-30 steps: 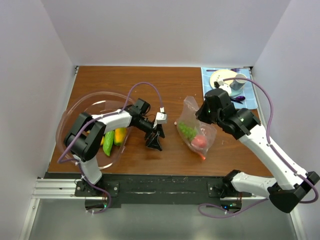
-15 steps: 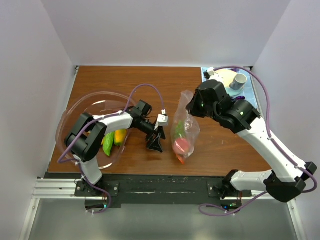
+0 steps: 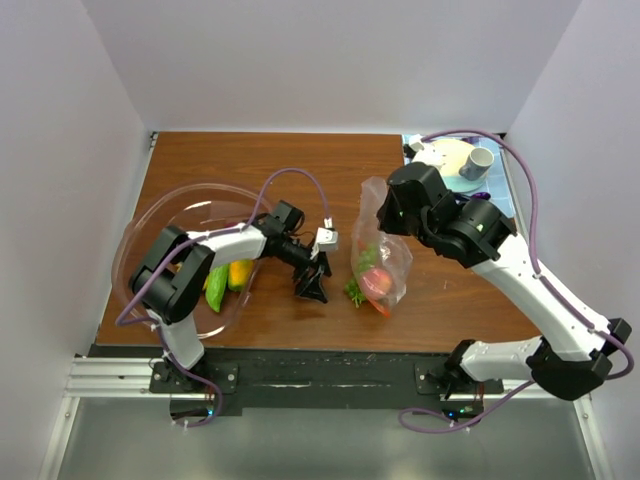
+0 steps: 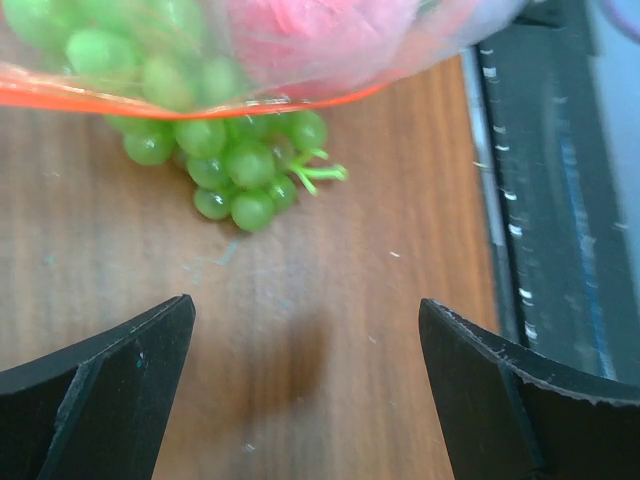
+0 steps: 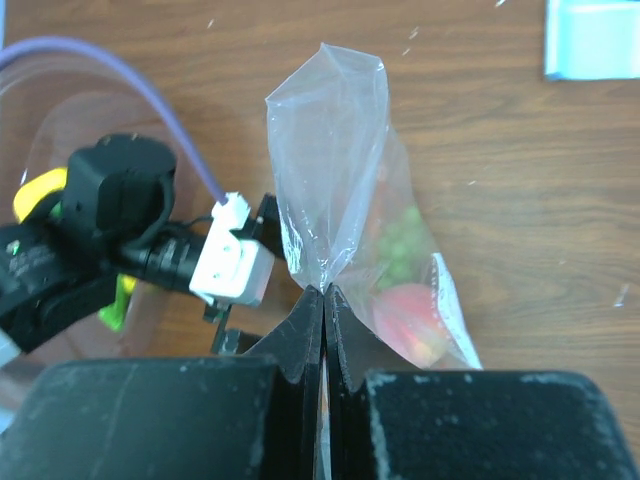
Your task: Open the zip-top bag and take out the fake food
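Brown wooden table between white walls; a clear crinkly zip-top bag hangs mouth-down at about four o'clock from centre.
The large clear pinkish plastic bowl sits at nine o'clock, well apart from the bag. The right gripper is clenched on a thin fold of the bag's film. If that fold slides free, the bag will likely drop. The left gripper is released, its jaws spread wide near six o'clock, just beside the orange-red zip strip. The pink-red plastic fruit may jam at the mouth. The bunch of small green plastic grapes, apparently poking out below the strip, could tumble onto bare wood, missing the bowl.
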`<state>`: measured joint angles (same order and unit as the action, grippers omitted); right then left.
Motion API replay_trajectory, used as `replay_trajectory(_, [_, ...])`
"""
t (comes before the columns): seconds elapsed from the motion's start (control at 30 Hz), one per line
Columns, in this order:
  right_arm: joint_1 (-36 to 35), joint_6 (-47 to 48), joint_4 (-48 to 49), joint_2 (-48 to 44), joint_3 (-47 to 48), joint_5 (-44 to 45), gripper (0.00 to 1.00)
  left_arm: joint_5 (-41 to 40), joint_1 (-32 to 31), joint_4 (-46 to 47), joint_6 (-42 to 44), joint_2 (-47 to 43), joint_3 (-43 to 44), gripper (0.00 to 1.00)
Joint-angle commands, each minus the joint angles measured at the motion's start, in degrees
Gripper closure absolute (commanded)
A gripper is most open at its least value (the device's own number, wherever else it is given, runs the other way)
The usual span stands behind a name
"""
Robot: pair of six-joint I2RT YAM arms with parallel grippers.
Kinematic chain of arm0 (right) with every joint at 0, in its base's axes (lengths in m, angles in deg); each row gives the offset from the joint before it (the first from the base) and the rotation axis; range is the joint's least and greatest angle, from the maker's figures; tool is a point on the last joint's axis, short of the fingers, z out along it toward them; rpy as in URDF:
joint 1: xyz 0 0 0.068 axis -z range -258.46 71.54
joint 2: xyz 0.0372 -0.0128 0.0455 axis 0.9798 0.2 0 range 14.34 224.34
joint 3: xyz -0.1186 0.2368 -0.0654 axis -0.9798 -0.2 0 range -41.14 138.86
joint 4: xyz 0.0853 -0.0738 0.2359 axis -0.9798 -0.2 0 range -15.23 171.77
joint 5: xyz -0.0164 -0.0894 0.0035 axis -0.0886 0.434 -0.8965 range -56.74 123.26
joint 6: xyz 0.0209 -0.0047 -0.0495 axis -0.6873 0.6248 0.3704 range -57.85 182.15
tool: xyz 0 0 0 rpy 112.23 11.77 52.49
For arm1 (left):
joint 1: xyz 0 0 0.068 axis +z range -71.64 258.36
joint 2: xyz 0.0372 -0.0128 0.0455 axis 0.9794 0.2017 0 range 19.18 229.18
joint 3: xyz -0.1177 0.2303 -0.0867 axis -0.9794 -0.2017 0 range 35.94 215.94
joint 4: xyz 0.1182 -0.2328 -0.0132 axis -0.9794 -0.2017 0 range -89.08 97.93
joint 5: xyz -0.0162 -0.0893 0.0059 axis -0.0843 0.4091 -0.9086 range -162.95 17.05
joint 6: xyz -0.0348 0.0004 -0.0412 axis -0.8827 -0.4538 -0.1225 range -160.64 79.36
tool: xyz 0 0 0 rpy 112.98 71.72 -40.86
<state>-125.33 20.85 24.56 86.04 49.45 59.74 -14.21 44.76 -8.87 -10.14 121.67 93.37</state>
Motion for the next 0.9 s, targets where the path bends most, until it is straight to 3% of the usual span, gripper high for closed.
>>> replay_trajectory(0.0, [-0.06, 0.79, -1.4, -2.45, 1.16, 9.02, 1.0, -10.19, -5.13, 9.3, -6.05, -0.64, 1.02, 0.0])
replay_trajectory(0.33, [0.03, -4.74, -4.22, -8.59, -9.81, 14.65, 1.0, -19.8, -12.01, 9.15, -12.48, 11.13, 16.39, 0.0])
replay_trajectory(0.53, [0.29, -10.11, -7.82, -14.3, -16.75, 14.56, 1.0, -23.67, -13.15, 10.21, -13.45, 16.41, 19.56, 0.0])
replay_trajectory(0.87, [0.2, -15.04, -12.75, -20.98, -23.69, 15.8, 1.0, -27.27, -13.77, 13.55, -12.49, 16.42, 18.25, 0.0])
